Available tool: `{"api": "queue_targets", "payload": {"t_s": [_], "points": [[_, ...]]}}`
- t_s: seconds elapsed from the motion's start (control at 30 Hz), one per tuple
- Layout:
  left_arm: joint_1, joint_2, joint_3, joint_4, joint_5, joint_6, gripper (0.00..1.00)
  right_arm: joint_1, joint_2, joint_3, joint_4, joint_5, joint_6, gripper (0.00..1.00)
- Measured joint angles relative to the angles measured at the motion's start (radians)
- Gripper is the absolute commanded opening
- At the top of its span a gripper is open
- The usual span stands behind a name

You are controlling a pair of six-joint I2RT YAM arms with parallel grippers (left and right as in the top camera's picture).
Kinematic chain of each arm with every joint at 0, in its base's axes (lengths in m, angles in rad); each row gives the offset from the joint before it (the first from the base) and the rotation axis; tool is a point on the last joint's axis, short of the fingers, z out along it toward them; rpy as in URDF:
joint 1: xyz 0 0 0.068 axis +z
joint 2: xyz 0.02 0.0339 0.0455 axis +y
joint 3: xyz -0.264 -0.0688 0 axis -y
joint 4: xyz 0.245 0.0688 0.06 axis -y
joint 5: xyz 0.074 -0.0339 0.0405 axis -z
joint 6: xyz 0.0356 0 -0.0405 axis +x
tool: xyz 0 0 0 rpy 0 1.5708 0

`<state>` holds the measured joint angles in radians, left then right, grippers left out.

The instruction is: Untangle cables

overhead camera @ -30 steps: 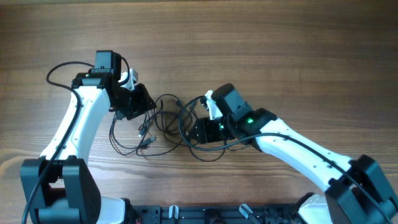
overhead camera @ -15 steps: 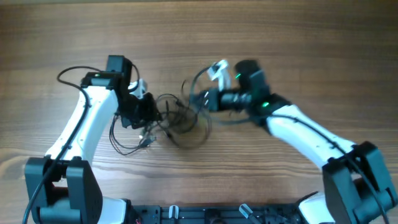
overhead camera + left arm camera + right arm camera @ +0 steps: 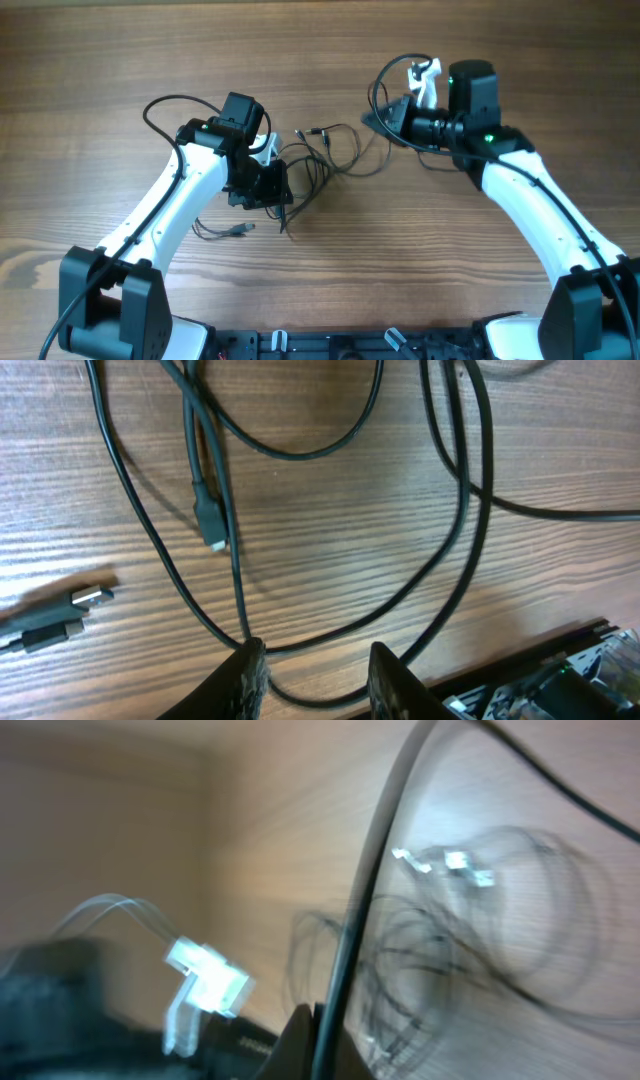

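**Holding one cord aloft, with the tangle spread between the arms**

The cables (image 3: 335, 160) lie as loose black loops on the wooden worktop (image 3: 120, 60), strung between the two arms near the middle. The densest knot of loops sits at the left end.

The left gripper (image 3: 268, 188) is low over that knot. In the left wrist view its jaws stand apart, with bare wood showing between them. Several cords (image 3: 460, 490) run across the worktop (image 3: 330, 530) ahead of the left gripper (image 3: 317, 655), and one strand crosses the gap between the jaws. Another strand meets the tip of the left-hand finger (image 3: 248, 665). A small dark plug (image 3: 212, 525) lies among the strands. A silver-tipped plug (image 3: 88, 598) (image 3: 238, 230) lies apart at the left, and from overhead it shows just below the left forearm.

The right gripper (image 3: 385, 118) is at the far right end of the spread, pointing towards the middle. It is closed on one cord, which arcs up above it and trails back down to the loops. The right wrist view is heavily blurred. In it that cord (image 3: 372, 885) rises from the bottom centre of the frame, with the tangle (image 3: 440, 955) a smear behind it.
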<state>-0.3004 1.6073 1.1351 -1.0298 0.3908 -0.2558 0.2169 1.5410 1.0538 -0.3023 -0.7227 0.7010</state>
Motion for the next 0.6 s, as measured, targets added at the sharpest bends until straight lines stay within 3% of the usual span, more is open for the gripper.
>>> {"api": "queue_targets", "payload": {"t_s": [0.1, 0.2, 0.33, 0.4, 0.43, 0.47, 0.6], "points": [[0.000, 0.000, -0.001, 0.009, 0.000, 0.000, 0.35, 0.000, 0.004, 0.214, -0.342, 0.197, -0.176, 0.05], [0.000, 0.000, -0.001, 0.029, 0.000, 0.000, 0.35, 0.000, 0.005, 0.530, -0.533, 0.303, -0.293, 0.04], [0.000, 0.000, -0.001, 0.035, 0.000, 0.000, 0.36, 0.000, -0.001, 0.755, -0.458, 0.116, -0.389, 0.04], [0.000, 0.000, -0.001, 0.036, 0.000, 0.000, 0.20, 0.000, -0.002, 0.770, -0.360, -0.066, -0.410, 0.04], [0.000, 0.000, -0.001, 0.036, 0.000, 0.004, 0.19, 0.000, -0.002, 0.770, -0.362, -0.100, -0.412, 0.04], [0.000, 0.000, -0.001, 0.037, 0.011, 0.017, 0.23, 0.000, -0.002, 0.770, -0.362, -0.120, -0.414, 0.04], [0.000, 0.001, -0.001, 0.097, 0.226, 0.159, 0.56, 0.000, -0.002, 0.770, -0.370, -0.133, -0.411, 0.04]]}}
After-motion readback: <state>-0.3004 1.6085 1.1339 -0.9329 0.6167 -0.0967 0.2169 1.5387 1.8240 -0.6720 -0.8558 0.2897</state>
